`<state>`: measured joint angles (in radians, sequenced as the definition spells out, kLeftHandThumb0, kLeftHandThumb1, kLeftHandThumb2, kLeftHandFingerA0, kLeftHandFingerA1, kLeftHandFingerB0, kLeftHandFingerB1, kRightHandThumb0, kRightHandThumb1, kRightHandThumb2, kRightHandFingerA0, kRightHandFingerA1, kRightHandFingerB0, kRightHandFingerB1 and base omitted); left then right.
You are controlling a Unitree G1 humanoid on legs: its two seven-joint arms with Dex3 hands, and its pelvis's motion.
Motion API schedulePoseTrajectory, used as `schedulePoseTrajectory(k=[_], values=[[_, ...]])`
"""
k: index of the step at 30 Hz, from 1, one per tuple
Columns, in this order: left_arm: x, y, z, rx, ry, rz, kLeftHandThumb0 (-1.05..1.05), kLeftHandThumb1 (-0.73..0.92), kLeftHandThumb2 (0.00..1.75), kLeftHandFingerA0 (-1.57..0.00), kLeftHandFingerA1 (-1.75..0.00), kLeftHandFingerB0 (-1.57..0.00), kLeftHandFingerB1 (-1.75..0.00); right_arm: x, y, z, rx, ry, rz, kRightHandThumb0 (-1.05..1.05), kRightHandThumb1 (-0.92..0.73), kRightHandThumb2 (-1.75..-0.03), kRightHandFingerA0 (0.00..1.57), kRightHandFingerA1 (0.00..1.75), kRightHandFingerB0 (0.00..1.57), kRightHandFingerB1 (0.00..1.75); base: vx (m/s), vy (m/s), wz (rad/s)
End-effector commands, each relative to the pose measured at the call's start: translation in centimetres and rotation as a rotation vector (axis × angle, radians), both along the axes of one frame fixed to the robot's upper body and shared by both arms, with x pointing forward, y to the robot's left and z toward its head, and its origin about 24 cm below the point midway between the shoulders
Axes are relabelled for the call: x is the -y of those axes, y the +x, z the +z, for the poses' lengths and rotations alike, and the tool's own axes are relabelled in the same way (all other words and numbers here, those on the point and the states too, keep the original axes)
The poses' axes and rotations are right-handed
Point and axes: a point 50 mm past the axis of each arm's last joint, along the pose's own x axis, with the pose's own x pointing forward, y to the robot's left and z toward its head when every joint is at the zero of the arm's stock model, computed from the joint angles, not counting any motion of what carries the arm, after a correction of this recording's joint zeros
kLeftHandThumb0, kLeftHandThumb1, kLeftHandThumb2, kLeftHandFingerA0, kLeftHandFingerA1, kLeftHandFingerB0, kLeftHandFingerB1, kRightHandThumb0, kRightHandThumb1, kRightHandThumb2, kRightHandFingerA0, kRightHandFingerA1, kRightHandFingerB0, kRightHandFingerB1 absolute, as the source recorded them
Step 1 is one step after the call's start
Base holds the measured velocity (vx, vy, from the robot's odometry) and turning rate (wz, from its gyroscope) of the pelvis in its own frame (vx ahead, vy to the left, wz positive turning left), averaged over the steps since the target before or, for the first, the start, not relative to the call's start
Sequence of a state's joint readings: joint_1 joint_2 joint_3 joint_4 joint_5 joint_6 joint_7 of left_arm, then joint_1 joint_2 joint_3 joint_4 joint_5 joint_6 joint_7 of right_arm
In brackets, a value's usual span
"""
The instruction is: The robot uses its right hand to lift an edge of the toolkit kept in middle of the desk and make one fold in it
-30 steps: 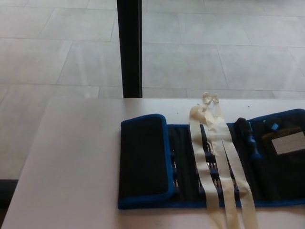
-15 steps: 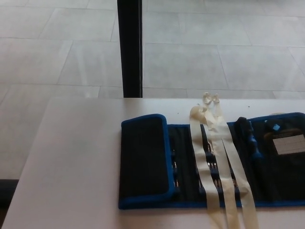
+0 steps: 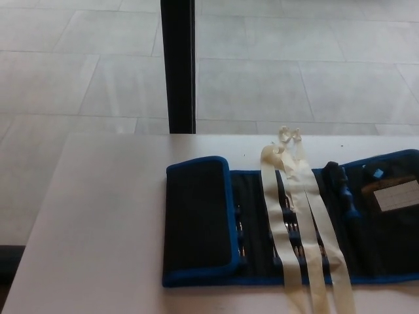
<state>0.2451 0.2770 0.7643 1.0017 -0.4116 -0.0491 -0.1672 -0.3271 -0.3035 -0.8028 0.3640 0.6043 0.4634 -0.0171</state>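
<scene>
The toolkit point(image 3: 288, 222) is a black fabric roll with blue trim, lying flat across the middle and right of the white desk point(image 3: 105, 229). Its left end flap point(image 3: 198, 212) is folded over onto the roll. Cream ribbon ties point(image 3: 301, 216) run across it from the far edge to the near edge. Blue-handled tools point(image 3: 347, 193) and a white label point(image 3: 398, 195) show in the right part. Neither of my hands appears in the head view.
A black vertical post point(image 3: 178, 65) stands behind the desk's far edge. Beyond it lies a grey tiled floor point(image 3: 294, 65). The desk's left edge slants down toward the near left corner.
The toolkit's right end has shifted slightly between frames; its far right edge and label sit a little differently. Nothing else has moved.
</scene>
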Motion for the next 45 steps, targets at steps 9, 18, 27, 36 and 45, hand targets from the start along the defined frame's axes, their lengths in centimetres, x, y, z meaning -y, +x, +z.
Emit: schedulePoseTrajectory(k=[9,18,27,36,45], values=[[-0.8,0.5,0.6,0.022,0.043,0.006,-0.9,0.92,0.84,-0.34,-0.49,-0.15,-0.36,-0.6,0.2,-2.0,-0.127,0.073,-0.052,-0.71,-0.91,-0.69,0.32,0.49,0.22,0.4,0.0,0.0,0.0],[-0.8,1.1,0.7,0.021,0.052,0.002,-0.91,0.92,0.85,-0.35,-0.5,-0.17,-0.38,-2.2,0.8,-3.9,-0.291,0.089,0.013,-0.65,-0.76,-1.0,0.27,0.56,0.19,0.5,0.0,0.0,0.0],[-0.7,1.1,0.8,0.03,0.057,-0.008,-0.87,0.92,0.85,-0.32,-0.49,-0.11,-0.32,-2.5,1.2,-5.4,-0.393,0.023,0.037,-0.65,-0.74,-0.99,0.28,0.58,0.19,0.52,0.0,0.0,0.0],[-0.9,1.4,1.0,0.035,0.06,-0.003,-0.92,0.92,0.85,-0.35,-0.48,-0.17,-0.36,-4.3,1.1,-7.3,-0.439,0.03,0.092,-0.68,-0.73,-0.99,0.26,0.56,0.18,0.51,0.0,0.0,0.0],[-0.8,1.4,1.0,0.042,0.055,-0.01,-0.91,0.92,0.83,-0.32,-0.46,-0.2,-0.38,-8.7,2.2,-8.4,-0.442,0.068,0.169,-0.65,-0.89,-0.68,0.36,0.53,0.22,0.44,0.0,0.0,0.0]])
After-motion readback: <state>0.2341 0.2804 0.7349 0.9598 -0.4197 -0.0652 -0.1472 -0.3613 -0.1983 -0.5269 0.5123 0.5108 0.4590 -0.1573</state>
